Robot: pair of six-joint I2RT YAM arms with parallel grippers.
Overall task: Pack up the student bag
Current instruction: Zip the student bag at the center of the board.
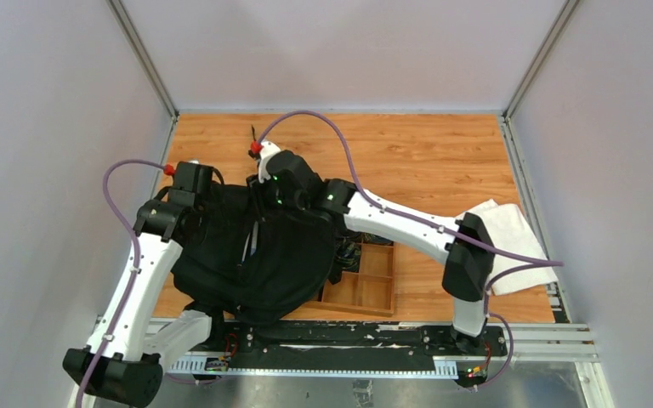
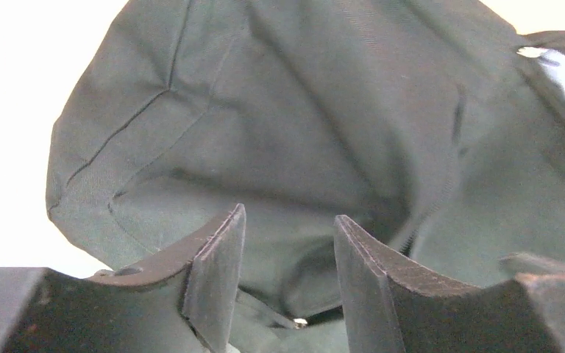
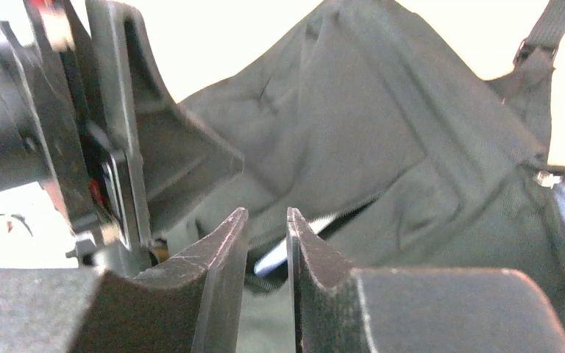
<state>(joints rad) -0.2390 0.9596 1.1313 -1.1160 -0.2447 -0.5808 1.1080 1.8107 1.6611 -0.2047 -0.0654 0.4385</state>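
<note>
**At the table's lower centre: black bag slumped over the tray, both grippers at it**

Low in the overhead view, the wooden compartment tray (image 1: 366, 285) lies just right of centre, with its left end covered by the student bag (image 1: 247, 255). Small dark items (image 1: 350, 252) show in its upper-left compartments, too crowded and shadowed to name. The bag, black and floppy, fills the centre-left of the table (image 1: 425, 153). A white cloth (image 1: 510, 234) lies at the right edge.

In the left wrist view, the left gripper (image 2: 288, 272) has its jaws apart. Bag fabric lies behind and low between them, and nothing is pinched.

In the right wrist view, the right gripper (image 3: 266, 272) has its jaws nearly together at the bag's zip edge (image 3: 338, 213). I cannot tell whether they pinch fabric. A pale strip (image 3: 276, 257) in the zip gap cannot be made out.
</note>
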